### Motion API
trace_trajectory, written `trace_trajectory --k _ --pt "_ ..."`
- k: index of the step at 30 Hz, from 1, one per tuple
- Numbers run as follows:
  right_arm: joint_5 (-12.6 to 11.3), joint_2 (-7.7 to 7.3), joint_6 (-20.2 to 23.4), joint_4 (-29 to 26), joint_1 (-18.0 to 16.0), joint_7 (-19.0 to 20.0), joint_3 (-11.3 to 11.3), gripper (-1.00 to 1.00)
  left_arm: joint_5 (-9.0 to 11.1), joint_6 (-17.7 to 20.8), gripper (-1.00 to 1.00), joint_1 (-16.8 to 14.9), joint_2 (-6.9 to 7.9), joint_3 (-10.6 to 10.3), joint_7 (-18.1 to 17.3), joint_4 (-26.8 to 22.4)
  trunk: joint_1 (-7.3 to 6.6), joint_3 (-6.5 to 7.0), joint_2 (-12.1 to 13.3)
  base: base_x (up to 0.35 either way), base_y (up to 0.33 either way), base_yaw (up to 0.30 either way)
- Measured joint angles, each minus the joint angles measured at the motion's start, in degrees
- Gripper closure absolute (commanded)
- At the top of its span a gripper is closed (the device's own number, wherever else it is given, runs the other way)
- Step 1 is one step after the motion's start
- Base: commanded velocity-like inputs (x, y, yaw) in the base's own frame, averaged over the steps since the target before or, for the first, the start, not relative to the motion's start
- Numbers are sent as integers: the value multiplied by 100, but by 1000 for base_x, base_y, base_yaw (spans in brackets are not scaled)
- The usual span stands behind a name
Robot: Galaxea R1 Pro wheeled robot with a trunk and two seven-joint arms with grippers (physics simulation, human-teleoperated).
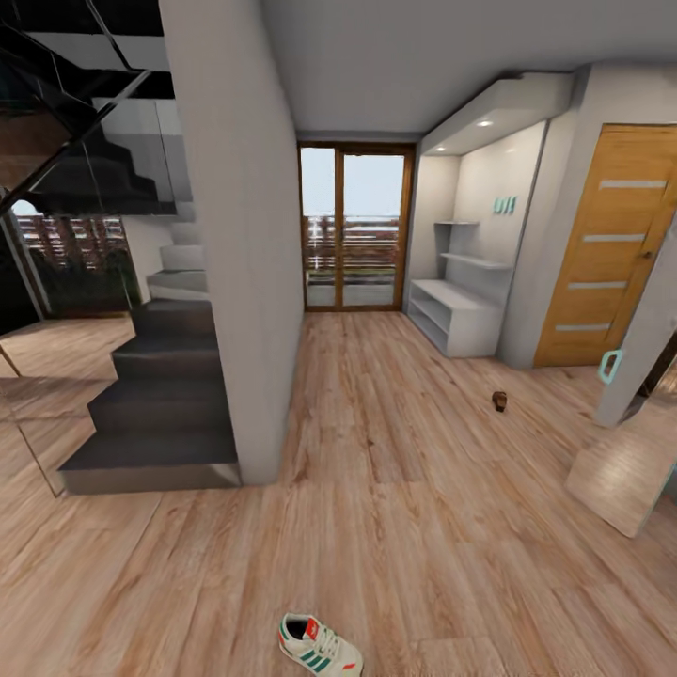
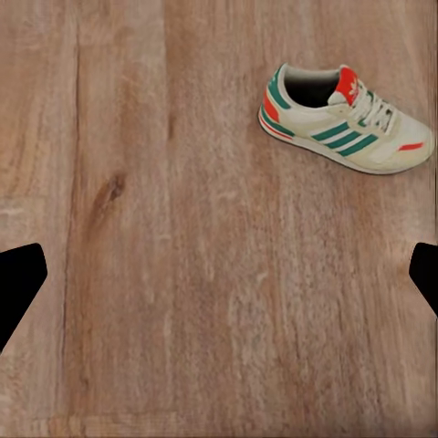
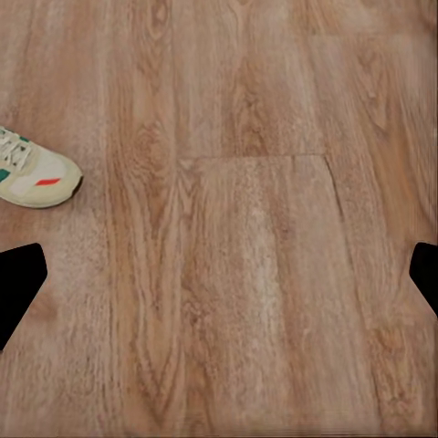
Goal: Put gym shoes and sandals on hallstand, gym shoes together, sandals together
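The corridor floor (image 1: pixel 395 489) is light brown wood-grain plank, matte, with darker knots and long seams. One gym shoe (image 1: pixel 320 645) lies on it at the near edge of the head view, upright on its sole: white lace-up upper, green side stripes, red tongue tab and red toe mark. Its toe is cut off by the picture's lower edge. The left wrist view shows the same gym shoe (image 2: pixel 345 119) whole, side-on; the right wrist view catches just its toe end (image 3: pixel 35 173) at the frame's edge.

Far down the corridor a small dark brown shape, likely a sandal (image 1: pixel 499 401), sits on the floor, too small to make out in detail. Beyond it, against the right wall, stands the hallstand (image 1: pixel 458 306), pale grey-white, with a flat bench top, low open shelves and staggered wall shelves.

In each wrist view the fingers (image 2: pixel 18 283) (image 3: pixel 18 283) appear as black tips at opposite edges, spread wide, holding nothing.

A grey staircase (image 1: pixel 155 395) rises at left beside a white wall.
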Motion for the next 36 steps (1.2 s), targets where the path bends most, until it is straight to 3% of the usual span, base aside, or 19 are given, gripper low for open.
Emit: trace_trajectory --k 22,36 --pt "0 1 6 -15 -2 0 0 -100 0 0 -100 0 0 0 0 7 0 0 0 38 195 -268" --pt "0 1 6 -24 -1 4 0 -100 0 1 -100 2 1 0 0 -7 0 0 0 6 18 -59"
